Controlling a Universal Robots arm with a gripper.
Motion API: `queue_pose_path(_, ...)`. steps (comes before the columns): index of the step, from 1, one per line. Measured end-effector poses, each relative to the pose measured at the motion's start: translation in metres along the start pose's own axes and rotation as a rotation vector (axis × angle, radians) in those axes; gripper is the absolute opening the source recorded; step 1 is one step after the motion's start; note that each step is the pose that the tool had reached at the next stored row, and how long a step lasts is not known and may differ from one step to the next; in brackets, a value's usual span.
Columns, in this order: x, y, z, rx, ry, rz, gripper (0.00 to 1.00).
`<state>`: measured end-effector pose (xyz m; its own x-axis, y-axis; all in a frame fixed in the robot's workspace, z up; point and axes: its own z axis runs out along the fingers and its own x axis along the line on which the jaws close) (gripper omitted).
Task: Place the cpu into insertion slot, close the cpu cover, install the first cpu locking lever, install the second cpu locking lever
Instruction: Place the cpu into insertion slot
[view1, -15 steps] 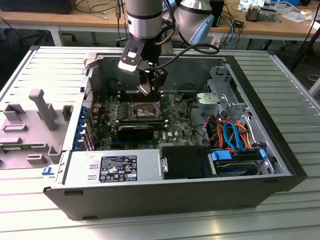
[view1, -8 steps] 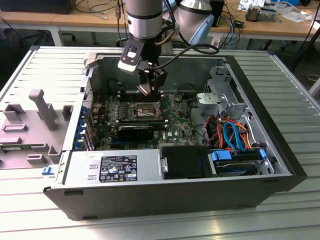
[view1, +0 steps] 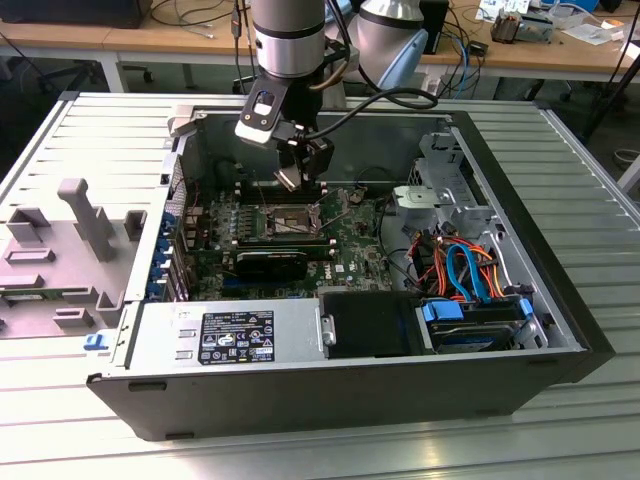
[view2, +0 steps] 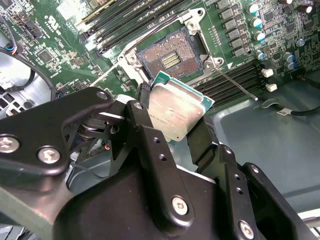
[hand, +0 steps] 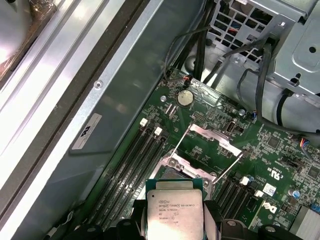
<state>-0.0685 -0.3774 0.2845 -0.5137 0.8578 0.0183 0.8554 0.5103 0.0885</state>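
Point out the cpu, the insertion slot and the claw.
cpu (view2: 175, 112), second wrist view, centre of its metal top.
insertion slot (view2: 167, 59), second wrist view, middle of its dark contact bed.
claw (view1: 288, 180), exterior view, midway between its fingertips.

The cpu (view2: 177, 107), a flat square chip with a silver-grey metal top and a green edge, is pinched by two opposite sides in the gripper (view2: 171, 124). It hangs tilted above the board, close to the insertion slot (view2: 167, 57) but not in it. The slot lies bare, a dark square contact field inside a silver rim, with the cpu cover (hand: 214, 136) swung up open at one edge and the two thin wire locking levers (view2: 236, 84) unlatched and angled outward.
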Motion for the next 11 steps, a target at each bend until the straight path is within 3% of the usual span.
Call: queue_pose_path(11,0.0,0.0,0.0,-0.0003,-0.0014,0.016,0.55)
